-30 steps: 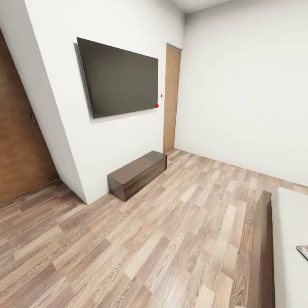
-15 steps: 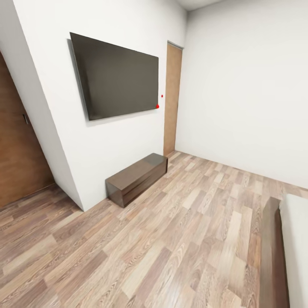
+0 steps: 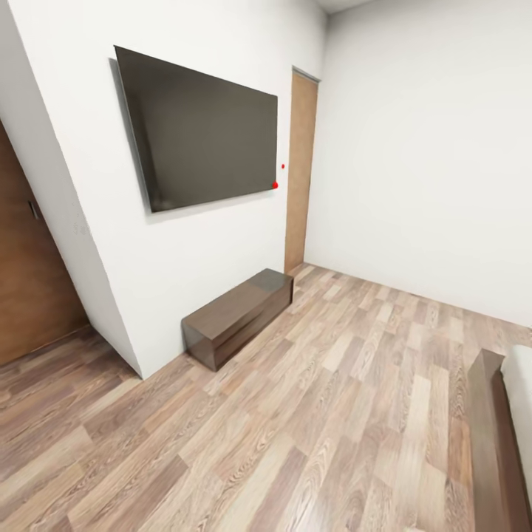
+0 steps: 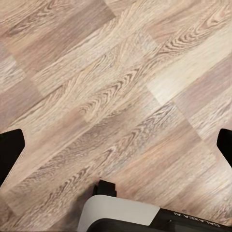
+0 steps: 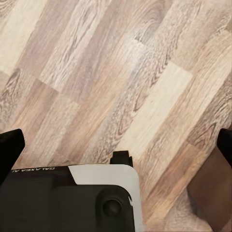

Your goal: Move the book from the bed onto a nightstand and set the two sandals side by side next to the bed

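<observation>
- Left gripper (image 4: 116,142): fingers (image 4: 9,147) spread wide at opposite edges of the left wrist view, nothing between them, plank floor (image 4: 121,82) beneath.
- Right gripper (image 5: 116,142): fingers (image 5: 9,145) likewise spread apart and empty over light wood planks; a dark brown patch sits at one corner of that view, too little of it in view to identify.
- White and black robot body (image 4: 125,215) lies near the wrist camera in the left wrist view.
- Head view: the bedroom's wood-plank floor (image 3: 295,414) runs across the lower part.
- The bed (image 3: 493,436): the dark brown frame edge with a sliver of light mattress sits at the lower right edge of the head view.
- Low dark brown cabinet (image 3: 236,316) stands on the floor against the white wall (image 3: 199,251), below a large dark screen (image 3: 199,129) mounted on that wall.
- Narrow light-wood door (image 3: 300,170) stands in the far corner, just beyond the screen; two small red dots lie between them.
- Dark wood door (image 3: 29,288) at the left edge, past the wall's corner.
</observation>
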